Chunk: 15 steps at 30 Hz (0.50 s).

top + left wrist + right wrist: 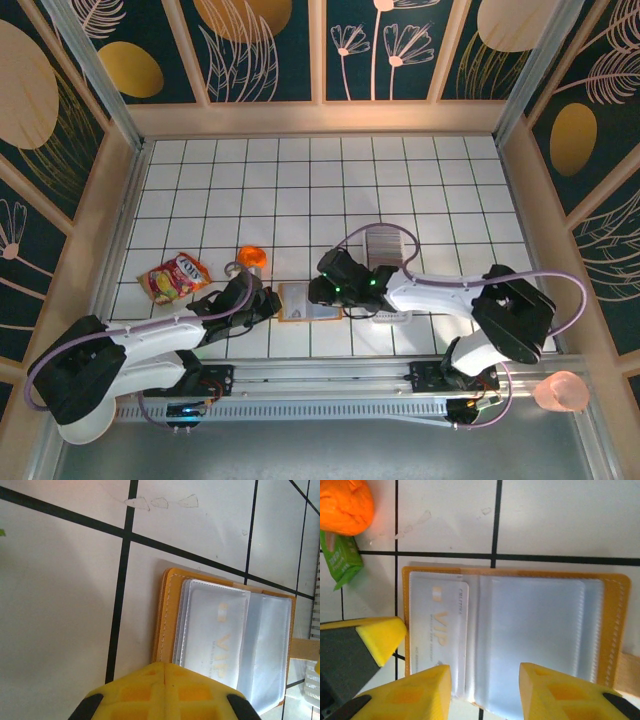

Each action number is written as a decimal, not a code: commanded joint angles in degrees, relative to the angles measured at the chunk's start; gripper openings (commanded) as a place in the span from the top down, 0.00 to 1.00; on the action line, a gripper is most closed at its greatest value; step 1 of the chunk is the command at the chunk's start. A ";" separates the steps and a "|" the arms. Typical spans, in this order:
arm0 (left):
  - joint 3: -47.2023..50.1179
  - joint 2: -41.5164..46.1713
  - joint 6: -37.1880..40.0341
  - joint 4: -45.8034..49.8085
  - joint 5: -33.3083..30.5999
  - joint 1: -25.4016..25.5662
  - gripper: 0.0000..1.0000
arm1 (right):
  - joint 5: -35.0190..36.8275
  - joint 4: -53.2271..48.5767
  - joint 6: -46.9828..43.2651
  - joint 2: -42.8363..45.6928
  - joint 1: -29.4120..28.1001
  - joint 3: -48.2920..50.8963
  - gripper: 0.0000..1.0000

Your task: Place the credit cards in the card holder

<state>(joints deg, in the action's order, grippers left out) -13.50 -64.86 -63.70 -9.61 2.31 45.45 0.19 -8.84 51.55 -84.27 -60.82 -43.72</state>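
**One card is in, more are waiting**

The card holder (612,630) lies open and flat on the table (300,180), close to the near edge, between the two arms. A pale VIP card (440,630) sits in its left clear pocket. I cannot tell if it is pushed all the way in. The right pocket looks empty. The other credit cards (386,243) stand in a row a little farther back and to the right.

The right gripper (484,672) hangs over the right half of the holder. Its jaws are partly apart and nothing is between them. The left gripper (162,672) is closed tight, with its tip at the left end of the holder. I cannot tell if it is pressing down on it.

What could go wrong? If the left gripper lifts away, the holder might fold up or slide on the smooth tiles. If the right gripper bumps the holder as it goes up, the VIP card could slip out. The right arm hangs close over the row of cards, so a fast swing could knock them.

An orange lump (345,505) and a small green thing (342,555) sit just past the holder's far left corner. A snack packet (175,277) lies farther left. The far half of the table is bare tiles, so there is lots of room there. Wooden walls (95,240) stand around the table, and a metal rail (330,375) runs along the near edge.
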 commanded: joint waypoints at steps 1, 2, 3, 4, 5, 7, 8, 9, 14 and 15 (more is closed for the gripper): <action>0.58 0.17 0.33 0.51 -0.89 0.41 1.00 | 2.97 -4.41 1.30 0.76 -1.53 0.76 0.65; 0.49 0.13 0.38 0.55 -0.86 0.41 1.00 | 3.11 -4.75 1.60 0.16 -2.03 0.59 0.67; 0.49 0.08 0.46 0.55 -0.92 0.45 1.00 | 3.15 -4.70 1.86 -0.22 -2.40 0.51 0.67; 0.48 0.00 0.38 0.61 -0.82 0.36 1.00 | 3.15 -4.31 2.00 -0.72 -2.86 0.44 0.67; 0.47 -0.09 0.44 0.53 -0.83 0.51 1.00 | 2.99 -3.88 2.10 -1.23 -3.14 0.44 0.67; 0.40 -0.09 0.58 0.55 -0.68 0.46 1.00 | 2.81 -3.73 2.36 -2.39 -3.35 0.23 0.67; 0.40 -0.09 0.59 0.64 -0.72 0.45 1.00 | 2.89 -3.81 2.44 -2.91 -3.43 0.10 0.67; 0.40 -0.01 0.59 0.72 -0.67 0.44 1.00 | 3.05 -4.07 2.56 -3.27 -3.51 -0.02 0.67; 0.75 0.53 0.60 0.82 -0.78 0.44 1.00 | 3.50 -5.52 2.71 -4.29 -3.66 0.25 0.64; 0.76 0.52 0.60 0.82 -0.78 0.46 1.00 | 3.64 -5.86 2.75 -4.39 -3.68 0.35 0.64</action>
<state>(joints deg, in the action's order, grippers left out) -13.47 -64.86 -63.70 -9.61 2.31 45.45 1.54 -12.10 53.08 -88.03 -63.88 -43.72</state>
